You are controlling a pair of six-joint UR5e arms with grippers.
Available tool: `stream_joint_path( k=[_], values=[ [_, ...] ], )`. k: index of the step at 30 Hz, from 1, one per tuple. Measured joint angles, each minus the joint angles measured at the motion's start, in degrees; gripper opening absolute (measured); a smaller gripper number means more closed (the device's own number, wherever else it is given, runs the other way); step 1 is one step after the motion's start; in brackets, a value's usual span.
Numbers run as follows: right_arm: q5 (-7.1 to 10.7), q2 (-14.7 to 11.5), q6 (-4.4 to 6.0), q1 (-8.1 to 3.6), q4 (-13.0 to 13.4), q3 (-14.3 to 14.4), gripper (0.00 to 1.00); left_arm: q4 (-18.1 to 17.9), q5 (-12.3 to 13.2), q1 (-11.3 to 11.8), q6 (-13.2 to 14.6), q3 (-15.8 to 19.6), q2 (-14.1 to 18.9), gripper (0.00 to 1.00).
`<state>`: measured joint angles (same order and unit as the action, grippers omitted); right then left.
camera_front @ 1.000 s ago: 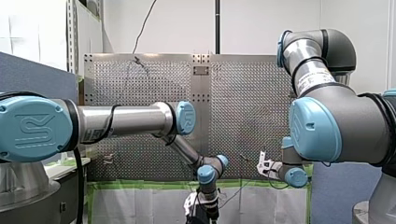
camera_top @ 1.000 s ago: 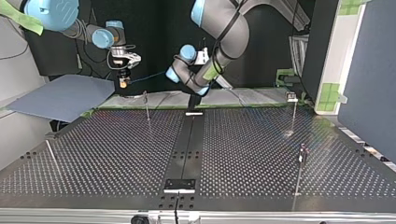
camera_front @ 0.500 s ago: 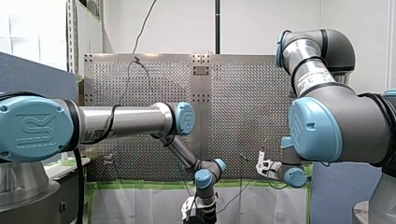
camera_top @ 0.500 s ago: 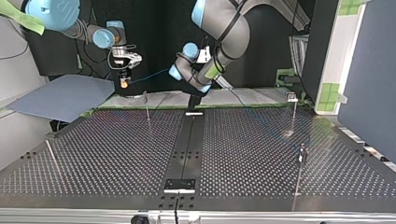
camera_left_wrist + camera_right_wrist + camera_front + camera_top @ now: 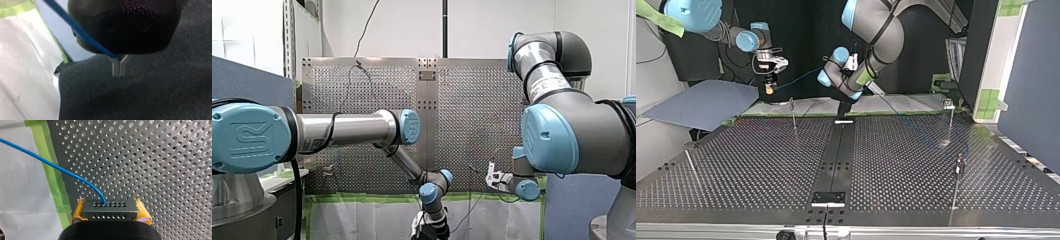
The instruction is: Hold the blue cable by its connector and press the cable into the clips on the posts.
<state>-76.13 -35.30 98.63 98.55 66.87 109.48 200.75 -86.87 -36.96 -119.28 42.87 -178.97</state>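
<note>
Right wrist view: right end effector [image 5: 110, 208] grips connector [image 5: 110, 213].

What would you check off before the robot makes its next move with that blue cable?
1. Connector clamped between right gripper and its yellow pads: ok.
2. Blue cable plugged into connector: ok.
3. Left gripper shut on cable: ok.
4. Cable pressed into a post clip: not ok, none yet.
5. Cable free of snags between the grippers: cannot tell.
</note>
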Motion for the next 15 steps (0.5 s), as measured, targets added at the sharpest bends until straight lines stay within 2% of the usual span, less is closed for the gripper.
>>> stream_joint_path(
  k=[7, 12, 15],
  values=[
    [-0.01, 0.00, 0.00, 0.02, -0.08, 0.01, 0.00, 1.30, 3.09, 0.09, -2.61, 0.24, 0.00, 0.00],
    [-0.01, 0.00, 0.48, -0.20, -0.14, 0.00, 0.00, 3.17, 2.09, 0.50, -1.43, 0.46, 0.28, 0.00],
    [0.00, 0.00, 1.04, -0.62, -0.15, -0.01, 0.00, 3.00, 0.79, 0.62, -0.23, 1.32, 1.20, 0.00]
  ],
)
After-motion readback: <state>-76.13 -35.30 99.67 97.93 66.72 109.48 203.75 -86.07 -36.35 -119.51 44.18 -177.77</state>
